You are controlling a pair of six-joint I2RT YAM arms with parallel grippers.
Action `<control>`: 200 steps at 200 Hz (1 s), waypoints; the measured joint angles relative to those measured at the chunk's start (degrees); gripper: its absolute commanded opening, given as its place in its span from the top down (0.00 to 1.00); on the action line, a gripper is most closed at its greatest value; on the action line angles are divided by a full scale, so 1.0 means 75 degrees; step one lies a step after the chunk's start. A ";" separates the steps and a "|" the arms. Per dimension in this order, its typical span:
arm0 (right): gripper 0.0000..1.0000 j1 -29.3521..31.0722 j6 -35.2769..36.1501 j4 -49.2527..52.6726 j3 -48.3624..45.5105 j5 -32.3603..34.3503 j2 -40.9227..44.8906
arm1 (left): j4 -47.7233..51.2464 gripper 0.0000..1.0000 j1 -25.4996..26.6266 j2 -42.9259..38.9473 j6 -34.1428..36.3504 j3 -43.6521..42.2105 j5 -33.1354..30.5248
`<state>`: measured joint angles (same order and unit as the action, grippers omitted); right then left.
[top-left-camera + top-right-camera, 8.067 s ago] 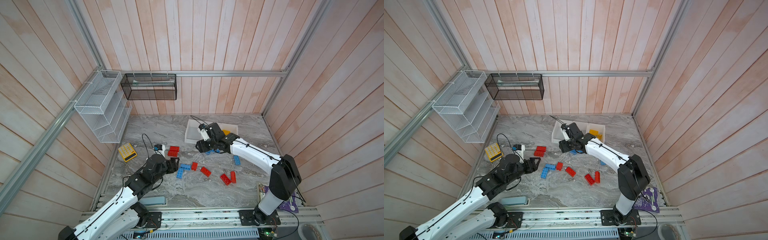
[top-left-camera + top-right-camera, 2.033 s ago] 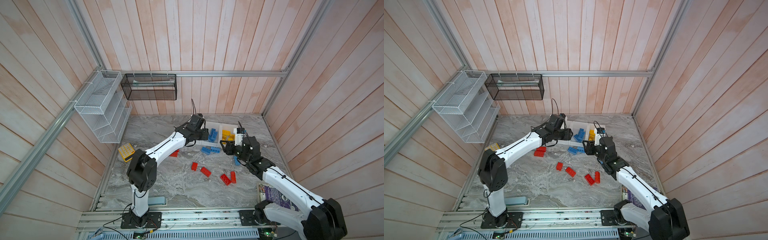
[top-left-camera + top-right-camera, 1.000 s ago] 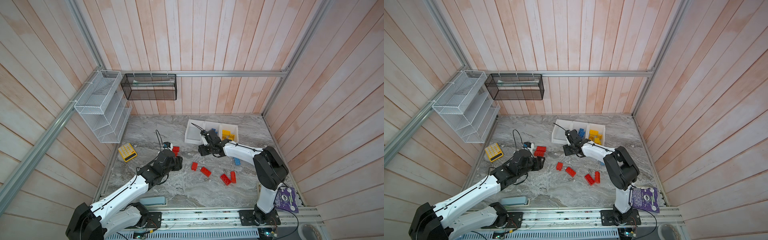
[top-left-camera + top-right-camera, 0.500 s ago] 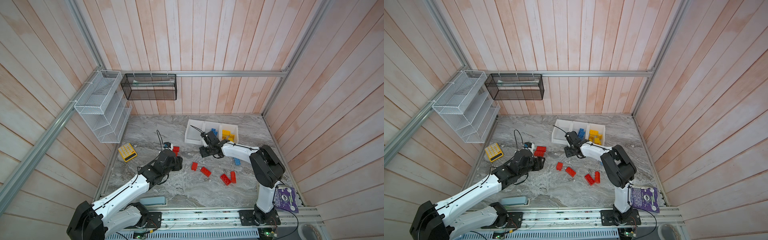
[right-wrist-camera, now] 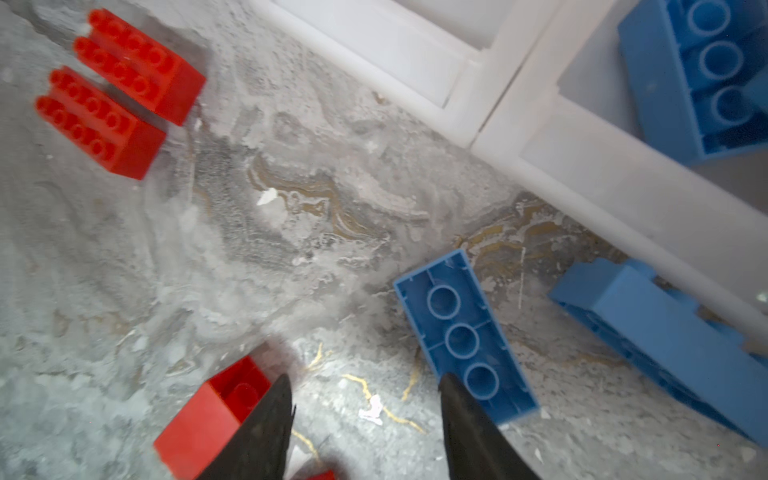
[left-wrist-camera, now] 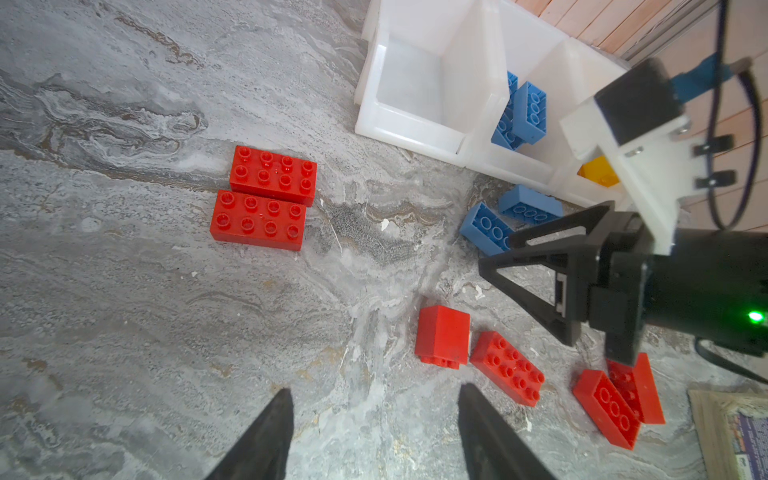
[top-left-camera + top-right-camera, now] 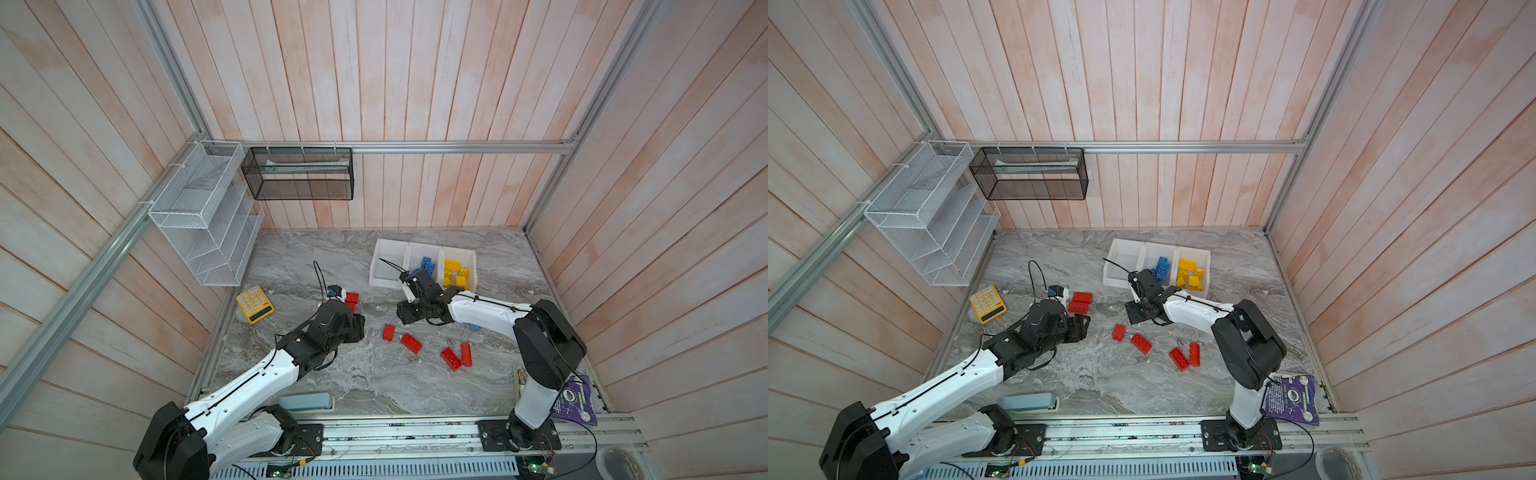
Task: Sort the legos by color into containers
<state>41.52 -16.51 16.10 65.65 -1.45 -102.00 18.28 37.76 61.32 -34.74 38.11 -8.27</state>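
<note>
Before the containers (image 7: 375, 266), out on the grey marble table (image 7: 374, 386), I am hovering both grippers low among loose bricks. My left gripper (image 6: 374, 390) is facing the containers from well in front of them, its fingers (image 6: 266, 436) standing spread over bare marble and pinching nothing. My right gripper (image 5: 365, 378) is hanging nearer the containers' front wall, its fingers (image 5: 469, 428) likewise spread and empty. An upturned blue lego (image 5: 461, 332), hollow side up, is lying just beside one fingertip, and a second blue lego (image 5: 648, 324) is resting close against the containers' front wall. Inside the containers, blue legos (image 7: 428, 266) are sitting in the middle compartment and yellow legos (image 7: 455, 274) in the end compartment on my right arm's side. A pair of flat red legos (image 6: 266, 197), studs up and touching along their long sides, is lying in front of the containers toward my left arm's side. Four scattered red legos (image 7: 411, 343) are lying farther out from the containers, two of them touching. A yellow calculator (image 7: 254, 304) is lying well apart from the containers, beside the table's edge on my left arm's side.
</note>
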 measured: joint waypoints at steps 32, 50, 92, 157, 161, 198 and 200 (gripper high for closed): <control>0.38 0.0006 0.0044 0.0149 0.0373 -0.0020 0.0137 | 0.0003 0.35 0.0000 -0.0012 0.0000 0.0000 -0.0020; 0.35 0.0009 0.0178 0.0233 0.0557 0.0035 0.0137 | 0.0003 0.35 0.0000 -0.0073 -0.0003 -0.0020 -0.0029; 0.33 0.0006 0.0353 0.0525 0.0667 0.0525 -0.0166 | 0.0020 0.35 0.0000 -0.0134 -0.0003 -0.0079 -0.0082; 0.35 -0.0143 0.0376 0.0667 0.0667 0.0755 -0.0793 | 0.0015 0.35 -0.0029 0.0023 0.0000 -0.0079 -0.0079; 0.35 -0.0152 0.0376 0.0667 0.0667 0.0755 -0.0801 | 0.0015 0.35 -0.0029 0.0023 0.0000 -0.0079 -0.0082; 0.43 -0.0172 0.0405 0.0664 0.0664 0.0726 -0.0833 | 0.0015 0.35 -0.0035 0.0026 0.0000 -0.0079 -0.0079; 0.43 -0.0172 0.0408 0.0664 0.0662 0.0723 -0.0836 | 0.0015 0.35 -0.0035 0.0026 0.0000 -0.0079 -0.0079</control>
<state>40.23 -13.45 21.08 70.61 3.97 -108.27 18.39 37.50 61.52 -34.74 37.52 -8.86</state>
